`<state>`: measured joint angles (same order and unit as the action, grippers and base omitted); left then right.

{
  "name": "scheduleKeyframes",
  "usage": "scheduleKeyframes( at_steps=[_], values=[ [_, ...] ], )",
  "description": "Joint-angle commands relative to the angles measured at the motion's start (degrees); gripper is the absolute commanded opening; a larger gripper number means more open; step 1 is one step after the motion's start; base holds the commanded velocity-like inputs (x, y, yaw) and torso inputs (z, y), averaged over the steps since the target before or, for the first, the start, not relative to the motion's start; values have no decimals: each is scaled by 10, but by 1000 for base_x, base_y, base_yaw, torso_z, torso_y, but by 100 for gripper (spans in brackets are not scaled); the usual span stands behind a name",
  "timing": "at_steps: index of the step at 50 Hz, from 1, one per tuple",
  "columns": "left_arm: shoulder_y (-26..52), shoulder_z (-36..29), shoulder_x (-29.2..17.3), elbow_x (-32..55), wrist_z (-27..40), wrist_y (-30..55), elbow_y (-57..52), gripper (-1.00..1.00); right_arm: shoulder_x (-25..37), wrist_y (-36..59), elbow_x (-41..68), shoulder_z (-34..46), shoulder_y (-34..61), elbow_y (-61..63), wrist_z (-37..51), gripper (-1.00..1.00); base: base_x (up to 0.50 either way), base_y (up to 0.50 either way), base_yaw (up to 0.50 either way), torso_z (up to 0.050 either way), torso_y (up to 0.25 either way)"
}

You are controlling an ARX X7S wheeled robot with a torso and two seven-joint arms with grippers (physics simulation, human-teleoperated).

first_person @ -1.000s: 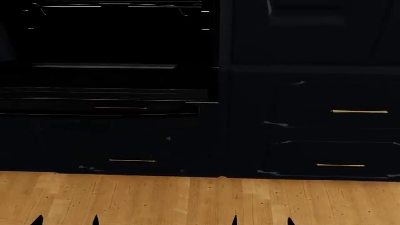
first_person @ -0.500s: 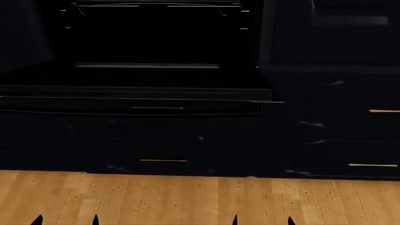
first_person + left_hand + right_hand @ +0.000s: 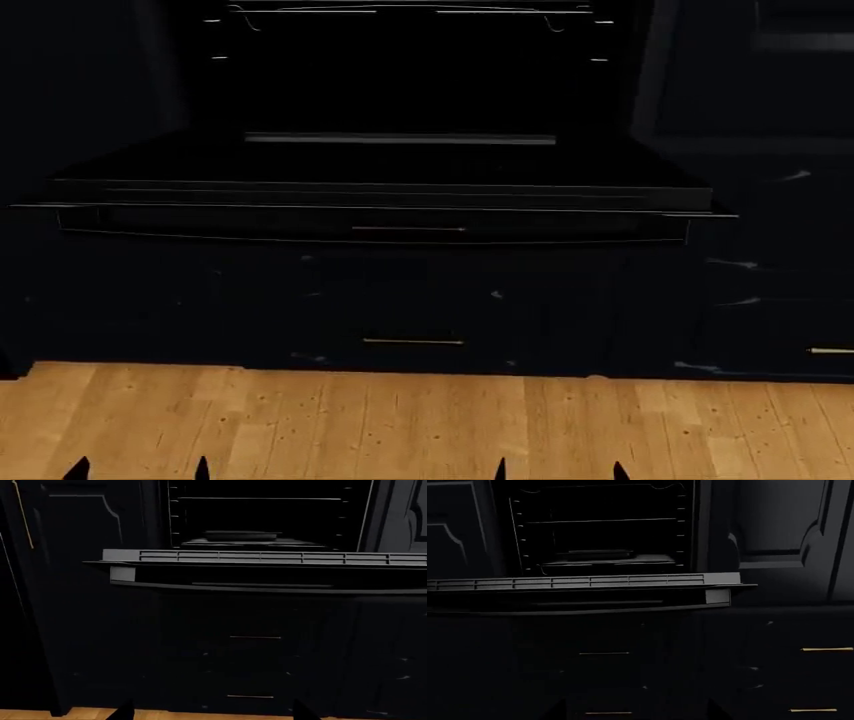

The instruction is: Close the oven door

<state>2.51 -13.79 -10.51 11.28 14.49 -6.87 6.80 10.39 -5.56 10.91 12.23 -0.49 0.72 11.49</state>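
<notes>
**Oven door fully lowered; closing not yet begun**

Only the dark fingertips of the left gripper [image 3: 140, 468] and the right gripper [image 3: 561, 468] were seen, at the lower edge of the head view, each pair of tips set apart with bare floor between them; both claws were therefore read as spread, and nothing was held. No contact with any fixture was made. Ahead of and above both claws, well apart from them, the oven door [image 3: 387, 215] was found lying flat and horizontal, its slotted vent strip [image 3: 280, 557] turned toward the robot and its slim bar handle [image 3: 267, 588] running beneath that front edge. Behind the door the open cavity with its wire racks [image 3: 604, 521] was exposed. The whole task was judged to remain: approach, contact under the door's front edge, and an upward swing. Below the door, drawer fronts with short brass handles [image 3: 414, 342] were set back, leaving open room under the overhang. The wooden floor [image 3: 400, 420] between claws and cabinetry was shown unobstructed.
</notes>
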Motion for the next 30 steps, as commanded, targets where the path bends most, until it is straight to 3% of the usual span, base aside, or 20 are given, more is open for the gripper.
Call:
scheduleKeyframes(
  at_steps=[1,23,30],
  values=[
    [0,-4,-2,7,-1,-3,-1,100,4,-2,4,2,0,1,3,100,0,39,0,0,0],
    [3,-12,-7,5,6,3,1,100,9,-7,10,8,-1,1,8,100,0,11,0,0,0],
    [4,-14,-8,4,11,3,3,100,10,-8,11,10,0,0,10,100,0,0,0,-24,0]
  ],
)
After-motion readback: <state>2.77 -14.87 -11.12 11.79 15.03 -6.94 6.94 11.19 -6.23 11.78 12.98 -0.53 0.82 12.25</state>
